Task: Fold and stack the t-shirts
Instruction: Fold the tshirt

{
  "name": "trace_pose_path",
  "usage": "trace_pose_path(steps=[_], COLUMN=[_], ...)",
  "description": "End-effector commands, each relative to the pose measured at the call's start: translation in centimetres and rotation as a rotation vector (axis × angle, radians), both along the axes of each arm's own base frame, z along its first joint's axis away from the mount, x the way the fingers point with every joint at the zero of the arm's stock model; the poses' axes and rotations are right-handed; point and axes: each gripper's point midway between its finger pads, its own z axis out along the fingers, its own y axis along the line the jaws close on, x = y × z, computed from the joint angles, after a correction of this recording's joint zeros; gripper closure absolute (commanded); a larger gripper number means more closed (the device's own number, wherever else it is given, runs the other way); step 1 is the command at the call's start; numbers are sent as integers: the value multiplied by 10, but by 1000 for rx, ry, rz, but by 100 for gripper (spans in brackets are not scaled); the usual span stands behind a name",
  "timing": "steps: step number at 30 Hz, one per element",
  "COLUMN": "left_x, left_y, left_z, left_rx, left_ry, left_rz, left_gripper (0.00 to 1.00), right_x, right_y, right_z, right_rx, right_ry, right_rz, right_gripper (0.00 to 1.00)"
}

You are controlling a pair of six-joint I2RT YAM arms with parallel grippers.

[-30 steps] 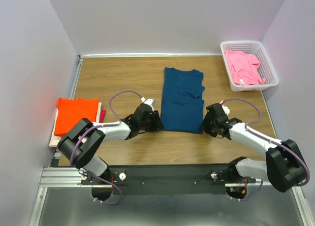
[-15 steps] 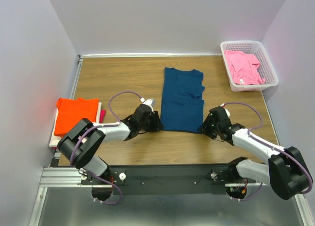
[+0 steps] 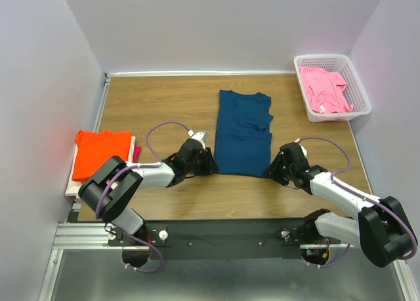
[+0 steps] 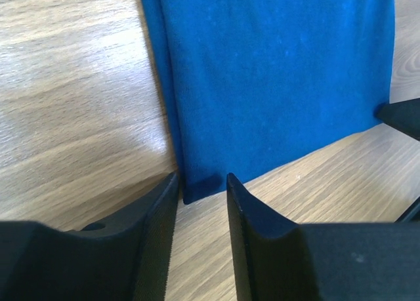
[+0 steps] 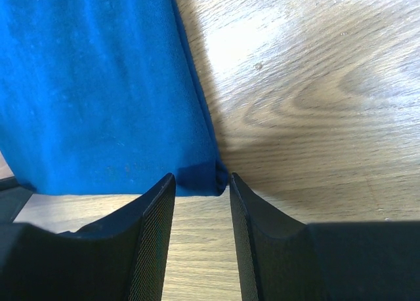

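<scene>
**A:** How far along is the folding?

**B:** Partway, I'd judge. A stack sits at the left edge of the worktop point(image 3: 157, 104). An orange t-shirt point(image 3: 102, 153) is on top, with slivers of a white t-shirt point(image 3: 70, 185) and a magenta t-shirt point(image 3: 137, 154) showing beneath it. Those three look done.

**A:** And the one being worked on?

**B:** The navy t-shirt point(image 3: 244, 134) lies flat in the middle of the worktop. It is narrowed to a long strip with the sleeves turned in, its collar toward the far edge and its hem toward the arms.

**A:** Where are the arms?

**B:** Both are low at the hem. The left gripper point(image 3: 209, 162) is at the near left corner of the strip, and the right gripper point(image 3: 272, 168) is at the near right corner. In each wrist view the fingers stand partly spread with the cloth corner between them, not pressed together. I can't tell whether the pads touch the fabric yet.

**A:** So what's left?

**B:** The crosswise folds of the navy t-shirt, I'd say, and then moving it onto the stack. The pink t-shirt point(image 3: 325, 91) lies crumpled in the basket point(image 3: 331, 57) at the far right corner, not started.
</scene>
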Motion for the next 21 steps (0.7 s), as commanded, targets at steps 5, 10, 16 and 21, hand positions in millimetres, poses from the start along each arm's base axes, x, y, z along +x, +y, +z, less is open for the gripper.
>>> trace_pose_path(steps=[5,10,16,21], left_x=[-5,-4,-1,-6], left_y=[-3,-7,-12,-8], left_z=[-18,-19,0,29], left_rx=[9,0,-33,-72], left_ry=[39,41,9,-33], left_rz=[-25,-34,-50,-45], left_gripper=[59,67,100,100], right_x=[-15,-9,3,-2], right_y=[-8,-4,6,12], right_z=[-15,-11,12,39], right_rx=[-48,-47,-17,24], right_ry=[97,83,15,-47], right_rz=[2,27,83,135], right_gripper=[60,70,95,99])
